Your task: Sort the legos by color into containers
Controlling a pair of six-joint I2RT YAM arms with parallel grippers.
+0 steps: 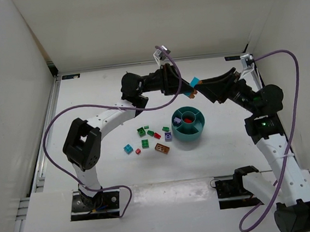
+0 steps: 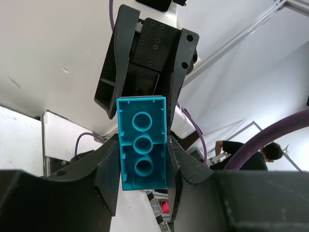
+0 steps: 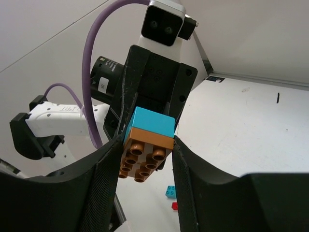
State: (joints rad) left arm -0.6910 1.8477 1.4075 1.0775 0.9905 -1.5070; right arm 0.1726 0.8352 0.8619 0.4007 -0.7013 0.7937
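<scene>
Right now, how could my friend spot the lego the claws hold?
Find the round teal bowl. Just beyond it, left claw and right claw meet midair. They pinch a blue brick stuck to a brown brick; the other legos lie down below.

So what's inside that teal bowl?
A red brick sits in the teal bowl's centre cup, something purple in a wedge beside it. The near wall hides parts.

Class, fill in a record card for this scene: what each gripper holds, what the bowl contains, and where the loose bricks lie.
Left gripper: shut on blue brick
Right gripper: shut on brown brick
Held bricks: joined together, raised off the table
Bowl: red piece in its middle
Loose bricks: on the table, left of the bowl
</scene>
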